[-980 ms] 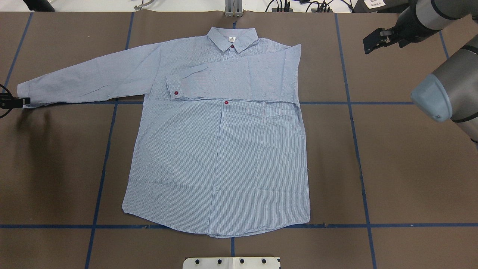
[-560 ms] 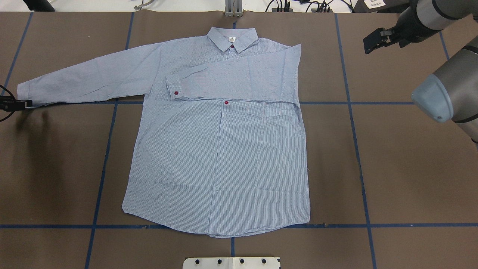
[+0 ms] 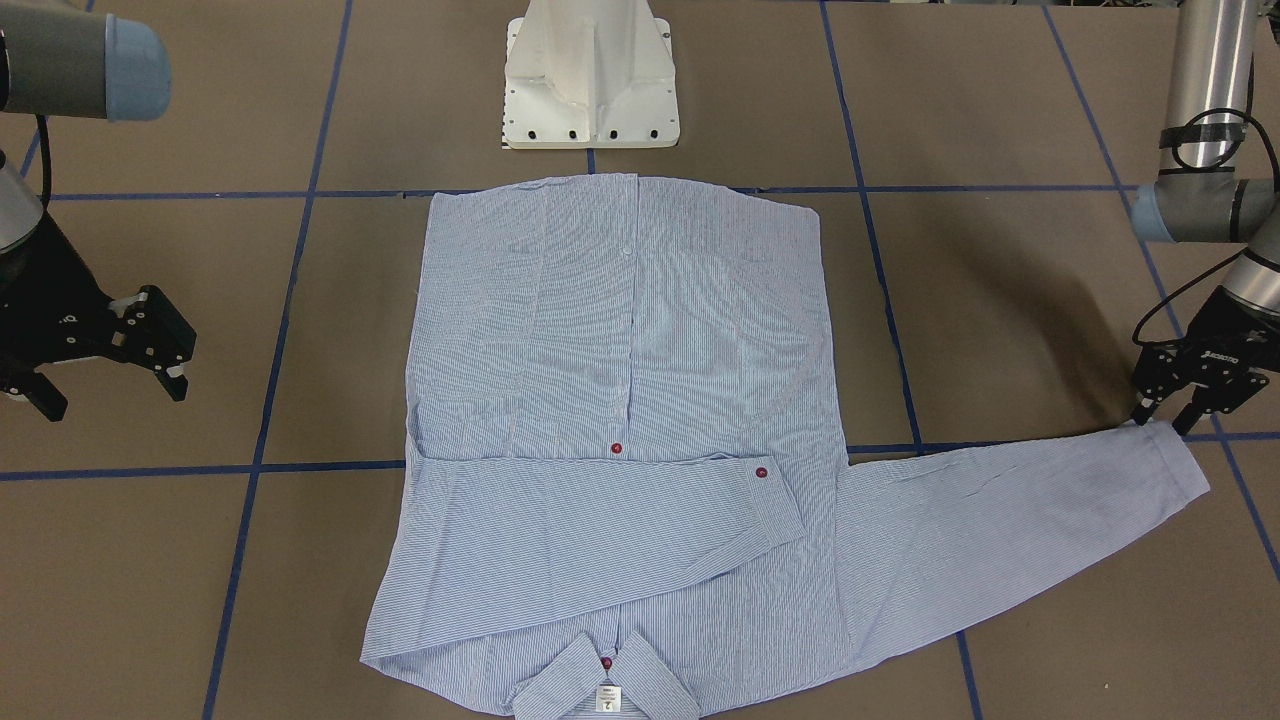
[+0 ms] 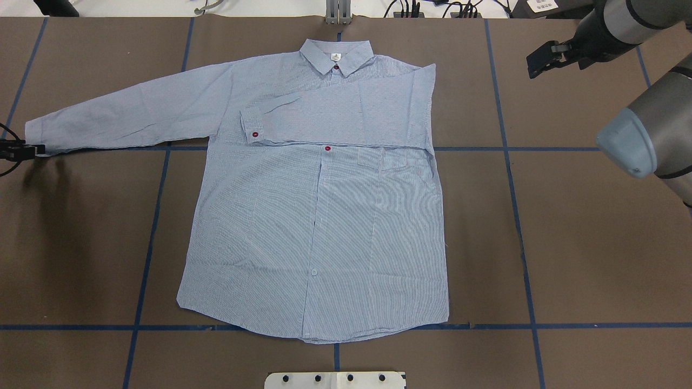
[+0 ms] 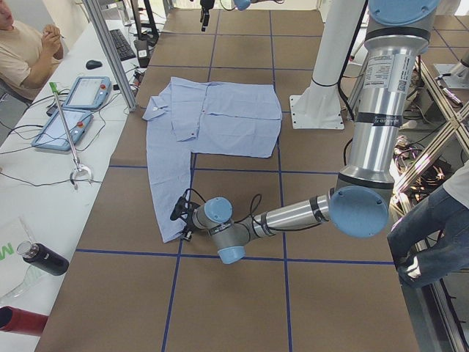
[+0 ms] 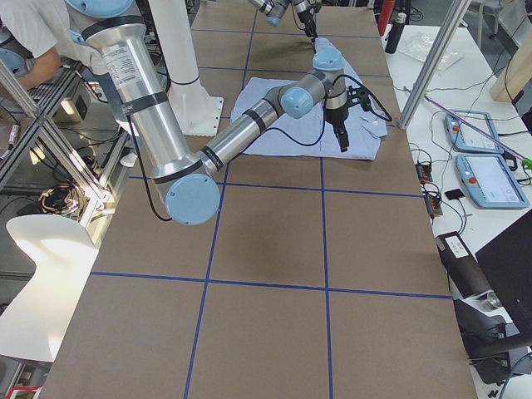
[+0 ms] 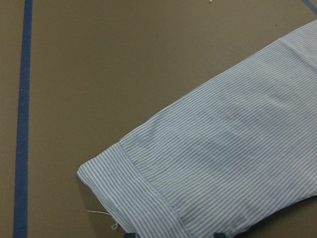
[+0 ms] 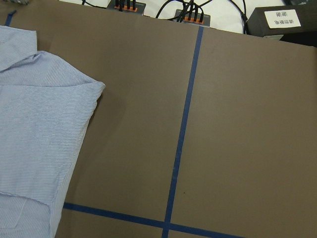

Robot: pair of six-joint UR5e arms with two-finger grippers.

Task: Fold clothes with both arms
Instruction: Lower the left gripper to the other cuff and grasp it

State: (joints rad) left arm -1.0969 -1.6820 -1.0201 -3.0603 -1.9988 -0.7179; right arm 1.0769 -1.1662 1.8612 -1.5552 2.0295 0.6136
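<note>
The striped shirt lies flat, front up. Its unfolded sleeve runs lengthwise out to my left gripper, whose jaws stand open astride the cuff corner. The right gripper, also open, hangs well apart over the table. I see nothing in the way.

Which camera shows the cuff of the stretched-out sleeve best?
The left wrist view: the cuff is close up, stripes and seam clear. Front-facing shows it small beside the left gripper; overhead, tiny at the edge; right wrist misses it.
</note>
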